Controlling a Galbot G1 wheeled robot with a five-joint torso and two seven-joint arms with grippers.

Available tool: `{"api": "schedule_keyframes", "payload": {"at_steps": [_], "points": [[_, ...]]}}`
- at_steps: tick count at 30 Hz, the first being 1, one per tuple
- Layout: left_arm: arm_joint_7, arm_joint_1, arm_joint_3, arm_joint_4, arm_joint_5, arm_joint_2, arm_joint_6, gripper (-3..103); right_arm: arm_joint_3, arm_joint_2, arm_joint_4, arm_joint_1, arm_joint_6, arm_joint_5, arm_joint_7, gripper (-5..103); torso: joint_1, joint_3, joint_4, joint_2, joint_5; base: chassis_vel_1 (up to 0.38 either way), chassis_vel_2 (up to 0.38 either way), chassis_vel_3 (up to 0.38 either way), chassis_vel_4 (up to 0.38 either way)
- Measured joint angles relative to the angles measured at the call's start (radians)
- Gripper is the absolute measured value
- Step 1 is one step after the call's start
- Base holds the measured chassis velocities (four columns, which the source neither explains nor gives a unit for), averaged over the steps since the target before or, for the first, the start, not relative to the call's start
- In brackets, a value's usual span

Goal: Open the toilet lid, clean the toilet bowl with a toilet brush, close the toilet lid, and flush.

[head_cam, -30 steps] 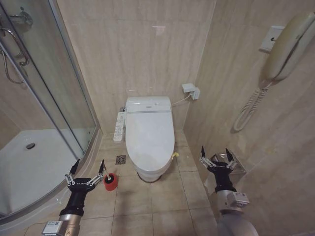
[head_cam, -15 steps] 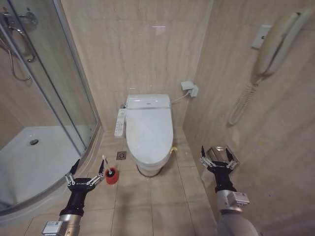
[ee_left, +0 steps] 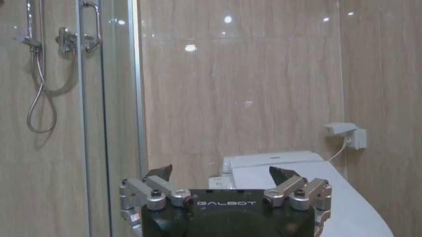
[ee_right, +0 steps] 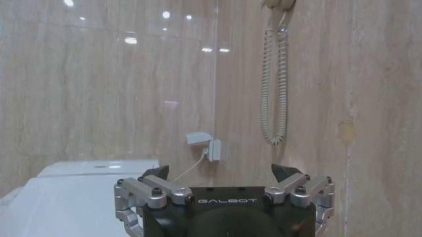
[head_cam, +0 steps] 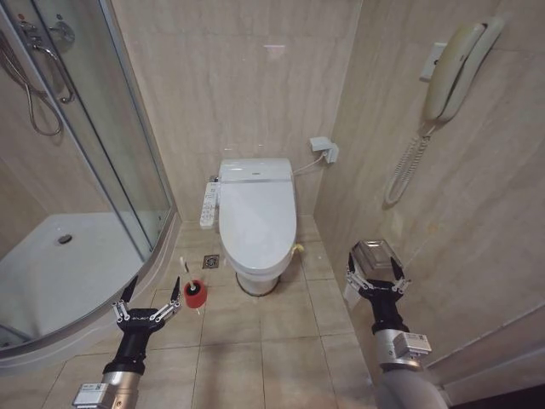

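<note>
Both claws spread, empty: left claw (head_cam: pixel 149 294), right claw (head_cam: pixel 375 270). Toilet lid (head_cam: pixel 257 217) down between them, ahead, long axis pointing away toward the wall. Toilet brush (head_cam: pixel 186 284) upright beside left claw.

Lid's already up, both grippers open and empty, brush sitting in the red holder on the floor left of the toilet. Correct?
Not quite: the toilet lid is down, closed over the bowl, as the head view shows. The rest stands: the left gripper and right gripper are both open and empty, and the toilet brush sits in its red holder on the floor left of the toilet.
</note>
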State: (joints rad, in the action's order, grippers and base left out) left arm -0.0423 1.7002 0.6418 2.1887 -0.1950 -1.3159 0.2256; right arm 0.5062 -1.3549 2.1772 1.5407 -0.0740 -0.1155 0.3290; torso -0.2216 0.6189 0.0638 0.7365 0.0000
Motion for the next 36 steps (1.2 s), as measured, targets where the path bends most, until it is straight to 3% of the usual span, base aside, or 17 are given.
{"api": "schedule_keyframes", "payload": {"at_steps": [36], "points": [[0.000,0.000,0.000,0.000,0.000,0.000,0.000,99,0.000,0.000,0.000,0.001,0.000,0.000,0.000,100,0.001,0.000,0.0002,0.000,0.0000,0.014,-0.015,-0.014,0.012]]}}
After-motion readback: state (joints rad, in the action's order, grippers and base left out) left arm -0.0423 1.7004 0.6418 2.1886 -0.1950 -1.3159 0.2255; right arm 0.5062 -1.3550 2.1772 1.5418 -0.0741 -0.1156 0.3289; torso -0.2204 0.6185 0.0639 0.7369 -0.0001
